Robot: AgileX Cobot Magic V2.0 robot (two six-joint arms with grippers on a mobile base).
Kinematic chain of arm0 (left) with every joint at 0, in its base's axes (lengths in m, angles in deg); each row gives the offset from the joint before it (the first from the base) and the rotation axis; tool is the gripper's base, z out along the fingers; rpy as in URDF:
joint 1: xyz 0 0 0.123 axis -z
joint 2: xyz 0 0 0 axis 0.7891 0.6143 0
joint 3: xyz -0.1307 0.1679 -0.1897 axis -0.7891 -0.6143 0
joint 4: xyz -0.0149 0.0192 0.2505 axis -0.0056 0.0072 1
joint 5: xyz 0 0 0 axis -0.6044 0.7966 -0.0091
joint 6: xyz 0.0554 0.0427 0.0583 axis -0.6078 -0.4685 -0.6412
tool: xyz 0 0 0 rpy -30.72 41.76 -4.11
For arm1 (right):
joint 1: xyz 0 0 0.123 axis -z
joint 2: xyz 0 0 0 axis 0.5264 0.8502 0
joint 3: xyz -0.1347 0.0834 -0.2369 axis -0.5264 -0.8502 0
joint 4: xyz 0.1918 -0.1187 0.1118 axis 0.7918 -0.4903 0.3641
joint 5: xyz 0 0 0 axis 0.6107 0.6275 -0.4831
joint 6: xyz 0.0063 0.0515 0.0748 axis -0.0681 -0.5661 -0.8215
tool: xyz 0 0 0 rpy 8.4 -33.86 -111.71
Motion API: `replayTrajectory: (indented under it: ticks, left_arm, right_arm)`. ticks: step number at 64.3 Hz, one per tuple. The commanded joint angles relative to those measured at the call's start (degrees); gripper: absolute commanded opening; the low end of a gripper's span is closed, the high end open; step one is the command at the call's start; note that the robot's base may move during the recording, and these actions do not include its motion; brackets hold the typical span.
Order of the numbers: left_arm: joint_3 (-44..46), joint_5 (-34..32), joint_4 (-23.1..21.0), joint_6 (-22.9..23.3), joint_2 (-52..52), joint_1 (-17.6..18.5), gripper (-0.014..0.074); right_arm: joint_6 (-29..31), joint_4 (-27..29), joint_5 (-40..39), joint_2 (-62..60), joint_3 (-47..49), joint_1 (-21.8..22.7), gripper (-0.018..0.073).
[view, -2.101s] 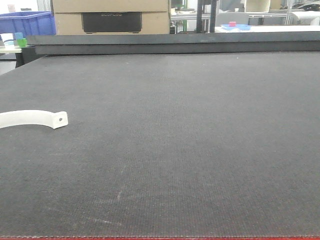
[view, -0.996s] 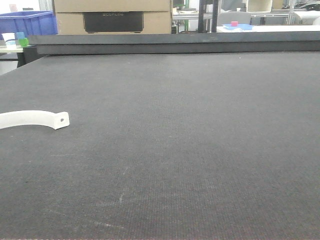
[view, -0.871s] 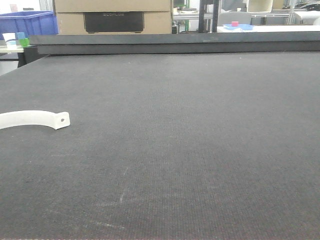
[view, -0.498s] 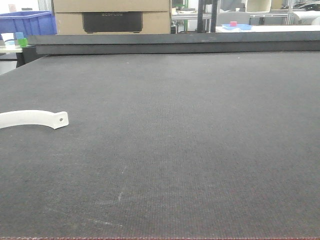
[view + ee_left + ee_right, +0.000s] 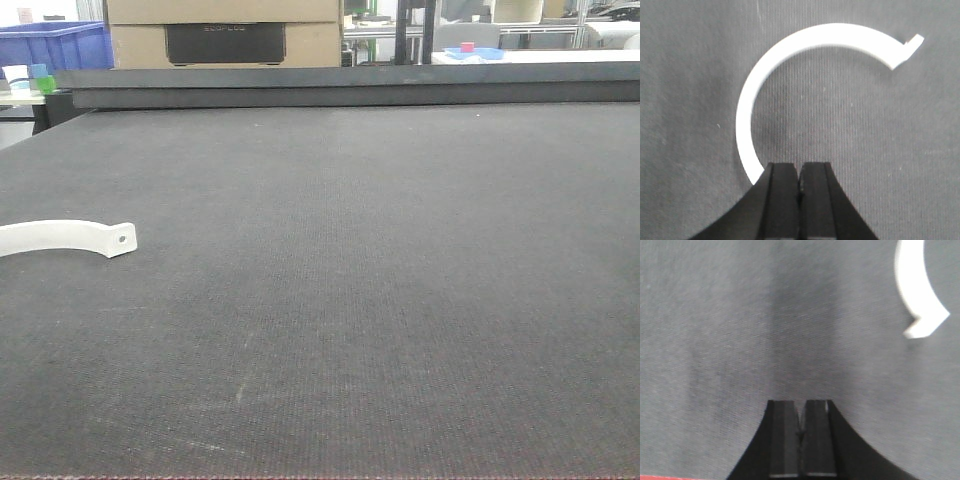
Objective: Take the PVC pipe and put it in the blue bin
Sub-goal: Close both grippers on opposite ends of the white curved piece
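While the PVC pipe [image 5: 772, 52] lies flat on the dark woven mat [image 5: 380, 280], its arc opens toward the left claw [image 5: 800, 185], with one end vanishing behind that claw's left finger. Beyond the mat stand a blue bin [image 5: 55, 45] and a cardboard box [image 5: 225, 30]. The front view shows the pipe unmoved since half a second ago. Both claws are pressed together on nothing. From the right claw [image 5: 801, 432], the pipe lies ahead to the right, apart.
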Motion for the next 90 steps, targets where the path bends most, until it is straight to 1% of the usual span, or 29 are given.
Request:
replayTrajectory:
  ticks: [1,6,9,14,20,25,29,32,33,37,39,42,44,54,62,82,90]
  left_arm:
    - [0.5,0.6,-0.7,-0.1,0.3,-0.1,-0.0111]
    - [0.5,1.0,-1.5,-0.1,0.3,-0.1,-0.0111]
    - [0.5,1.3,-1.6,-0.1,0.3,-0.1,-0.0111]
    - [0.5,1.5,-1.6,-0.1,0.3,-0.1,-0.0111]
    - [0.5,1.5,-1.6,-0.1,0.3,-0.1,-0.0111]
    - [0.5,1.3,-1.6,-0.1,0.3,-0.1,-0.0111]
    - [0.5,1.3,-1.6,-0.1,0.3,-0.1,-0.0111]
    - [0.5,1.3,-1.6,-0.1,0.3,-0.1,-0.0111]
    - [0.5,1.3,-1.6,-0.1,0.3,-0.1,-0.0111]
    - [0.5,1.3,-1.6,-0.1,0.3,-0.1,-0.0111]
    - [0.5,1.3,-1.6,-0.1,0.3,-0.1,-0.0111]
    - [0.5,1.3,-1.6,-0.1,0.3,-0.1,-0.0111]
    - [0.5,1.4,-1.6,-0.1,0.3,-0.1,-0.0111]
    - [0.5,1.8,-1.6,-0.1,0.3,-0.1,-0.0111]
    - [0.5,1.3,-1.6,-0.1,0.3,-0.1,-0.0111]
    - [0.5,1.1,-1.6,-0.1,0.3,-0.1,-0.0111]
    - [0.5,1.0,-1.6,-0.1,0.3,-0.1,-0.0111]
  right_arm:
    - [0.3,0.0,1.4,3.4,3.2,1.0,-0.0168]
    - [0.3,0.0,3.2,7.1,6.5,3.2,-0.0168]
    - [0.3,0.0,3.9,10.0,9.1,5.5,-0.0168]
    - [0.8,0.0,5.1,14.1,12.9,8.0,-0.0168]
    - [4.1,0.0,6.7,19.3,17.4,9.6,-0.0168]
    - [6.4,-0.1,8.5,23.2,20.7,9.9,-0.0156]
    - [6.9,-0.1,9.9,25.5,22.7,10.1,-0.0102]
    - [7.0,-0.1,10.6,27.1,24.2,10.1,-0.0041]
    - [7.3,-0.1,10.6,27.6,24.7,10.1,0.0006]
    - [8.1,-0.4,10.0,28.9,25.8,10.1,0.0120]
    - [8.4,-0.8,9.3,29.4,25.9,10.2,0.0163]
    - [8.8,-1.5,8.4,30.0,26.0,10.3,0.0209]
    - [8.9,-1.9,8.2,30.6,26.0,10.4,0.0220]
    - [8.9,-2.2,6.7,32.6,26.0,12.1,0.0182]
    - [8.9,-2.1,5.9,34.1,26.0,13.1,0.0179]
    - [9.0,-2.1,5.4,36.0,26.0,13.1,0.0177]
    - [9.1,-1.9,5.3,37.0,26.0,13.1,0.0116]
